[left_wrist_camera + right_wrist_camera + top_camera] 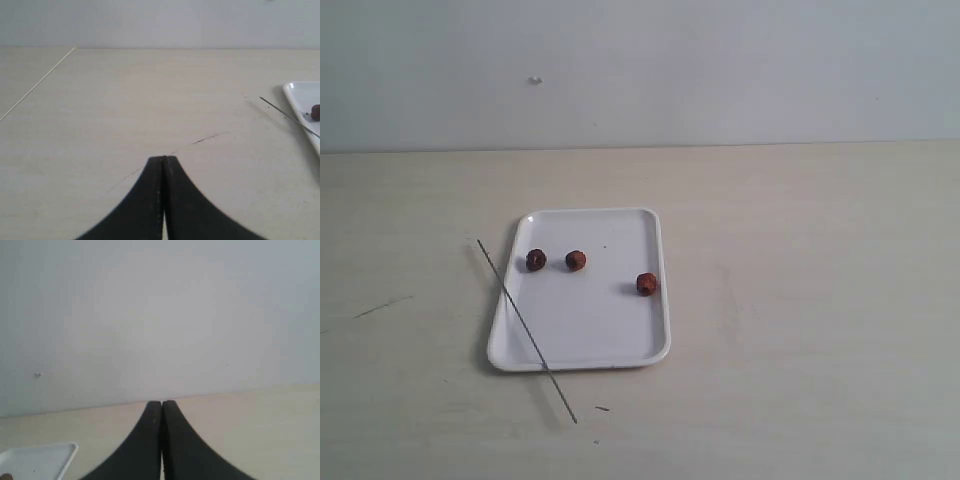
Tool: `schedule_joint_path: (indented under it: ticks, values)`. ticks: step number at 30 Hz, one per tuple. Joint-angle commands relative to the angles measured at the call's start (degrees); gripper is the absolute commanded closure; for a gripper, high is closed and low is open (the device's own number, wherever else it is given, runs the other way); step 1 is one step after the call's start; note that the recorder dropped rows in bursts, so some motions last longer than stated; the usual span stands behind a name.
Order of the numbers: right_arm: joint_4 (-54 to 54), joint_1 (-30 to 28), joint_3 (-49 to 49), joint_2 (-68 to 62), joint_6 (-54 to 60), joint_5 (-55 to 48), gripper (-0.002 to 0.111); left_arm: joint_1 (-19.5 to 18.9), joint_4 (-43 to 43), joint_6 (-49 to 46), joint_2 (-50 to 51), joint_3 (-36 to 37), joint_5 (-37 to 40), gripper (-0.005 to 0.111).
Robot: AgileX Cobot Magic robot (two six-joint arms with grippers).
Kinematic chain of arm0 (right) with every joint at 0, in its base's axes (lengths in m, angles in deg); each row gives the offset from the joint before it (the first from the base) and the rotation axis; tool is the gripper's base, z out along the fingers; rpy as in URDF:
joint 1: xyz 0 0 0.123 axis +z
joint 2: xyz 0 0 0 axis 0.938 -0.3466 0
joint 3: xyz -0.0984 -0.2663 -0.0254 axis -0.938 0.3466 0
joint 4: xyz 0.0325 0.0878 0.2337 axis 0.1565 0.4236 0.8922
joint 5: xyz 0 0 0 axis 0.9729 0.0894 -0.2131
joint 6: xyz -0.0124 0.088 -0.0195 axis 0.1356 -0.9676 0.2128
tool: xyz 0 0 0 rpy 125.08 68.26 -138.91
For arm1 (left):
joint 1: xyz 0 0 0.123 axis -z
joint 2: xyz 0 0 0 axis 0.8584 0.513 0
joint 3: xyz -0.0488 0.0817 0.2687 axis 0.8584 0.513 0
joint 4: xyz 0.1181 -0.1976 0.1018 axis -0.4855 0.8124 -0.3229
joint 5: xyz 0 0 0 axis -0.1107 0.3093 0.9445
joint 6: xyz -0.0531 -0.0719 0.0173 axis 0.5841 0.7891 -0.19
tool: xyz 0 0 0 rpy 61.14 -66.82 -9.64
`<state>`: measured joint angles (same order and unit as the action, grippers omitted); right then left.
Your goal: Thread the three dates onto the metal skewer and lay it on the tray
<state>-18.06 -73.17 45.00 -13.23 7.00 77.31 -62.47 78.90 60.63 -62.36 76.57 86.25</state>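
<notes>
In the exterior view a white tray (620,340) lies on the table with three dates on it: one at the left (536,260), one in the middle (576,260), one toward the right rim (647,284). The thin metal skewer (525,328) lies slanted across the tray's left rim, both ends over the table. No arm shows in that view. My left gripper (163,158) is shut and empty, well away from the tray (302,97), skewer (287,116) and one date (316,111). My right gripper (162,402) is shut and empty, with a tray corner (60,452) to one side.
The beige table (820,300) runs back to a pale wall (720,60). A dark scratch mark (380,307) lies left of the tray, and a faint line (35,85) crosses the table in the left wrist view.
</notes>
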Motion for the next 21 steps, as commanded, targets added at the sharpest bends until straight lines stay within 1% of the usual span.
schedule_joint_path:
  ticks: [1, 5, 9, 11, 13, 15, 16, 17, 18, 19, 20, 21]
  values:
    - [0.5, -0.3, 0.3, 0.3, -0.1, 7.6, 0.108, -0.2, 0.1, 0.3, -0.4, 0.0, -0.3, 0.107]
    - [4.1, -0.3, 0.3, 0.3, -3.3, 10.3, 0.108, -0.2, 0.1, 0.3, -0.4, 0.0, -0.3, 0.107]
    - [5.0, -0.3, 0.3, 0.3, -5.8, 10.8, 0.108, -0.2, 0.1, 0.3, -0.4, 0.0, -0.3, 0.107]
    - [5.0, -0.3, 0.3, 0.3, -10.2, 12.9, 0.108, -0.2, 0.1, 0.3, -0.4, 0.0, -0.3, 0.107]
    - [5.0, -0.3, 0.3, 0.3, -14.3, 17.9, 0.108, -0.2, 0.1, 0.3, -0.4, 0.0, -0.3, 0.107]
    - [5.0, -0.3, 0.3, 0.3, -21.4, 24.9, 0.108, -0.2, 0.1, 0.3, -0.4, 0.0, -0.3, 0.107]
    - [4.8, -0.3, 0.2, 0.3, -25.8, 26.1, 0.108, -0.2, 0.1, 0.3, -0.4, 0.0, -0.3, 0.107]
    - [3.6, -0.3, -1.9, 0.3, -28.7, 25.0, 0.108, -0.2, 0.1, 0.3, -0.4, 0.0, -0.3, 0.107]
    - [-0.9, -0.3, -8.1, -1.6, -29.7, 18.4, 0.108, -0.2, 0.1, 0.3, -0.4, 0.0, -0.3, 0.107]
    - [-4.0, -0.3, -11.9, -4.7, -30.4, 14.6, 0.108, -0.2, 0.1, 0.3, -0.4, 0.0, -0.3, 0.107]
    - [-10.1, -0.2, -19.7, -13.2, -31.2, 8.1, 0.108, -0.2, 0.1, 0.3, -0.4, 0.0, -0.3, 0.107]
    - [-12.6, -0.2, -22.9, -18.2, -31.3, 5.2, 0.108, -0.2, 0.1, 0.3, -0.4, 0.0, -0.3, 0.107]
